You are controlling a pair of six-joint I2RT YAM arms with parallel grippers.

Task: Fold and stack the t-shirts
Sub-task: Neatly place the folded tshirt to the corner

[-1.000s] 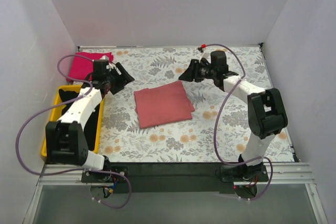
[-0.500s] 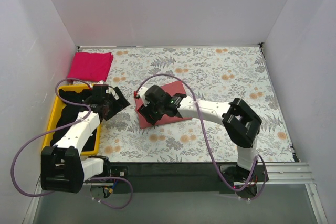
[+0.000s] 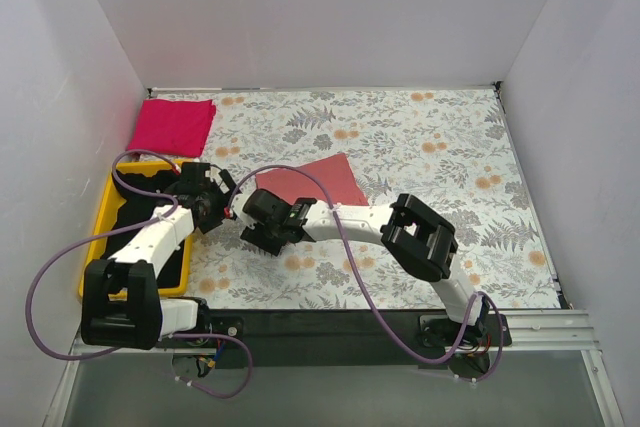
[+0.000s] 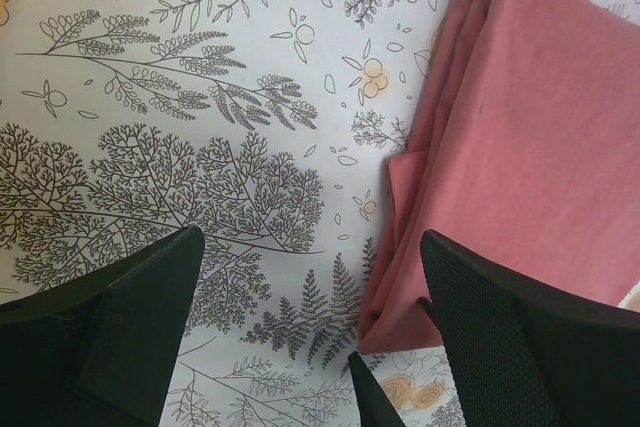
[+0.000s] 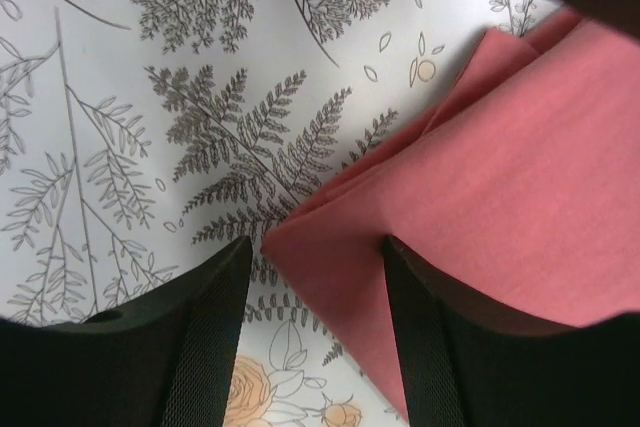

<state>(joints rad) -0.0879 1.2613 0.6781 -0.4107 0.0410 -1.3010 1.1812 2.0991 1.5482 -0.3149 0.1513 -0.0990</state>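
A folded salmon-red t-shirt lies mid-table. My left gripper stands open at its left edge; in the left wrist view the t-shirt lies by the right finger, the left finger over bare cloth. My right gripper is open at the near left corner; that corner lies between its fingers, nothing pinched. A folded magenta t-shirt sits at the far left corner. Black t-shirts fill the yellow bin.
The yellow bin stands along the left wall beside my left arm. White walls close in the floral tablecloth on three sides. The two grippers are close together; a tip of the right gripper's finger shows in the left wrist view.
My right arm came down from above the salmon-red shirt to its near left corner. My left arm drew back from the magenta shirt to the shirt's left edge and opened wider.
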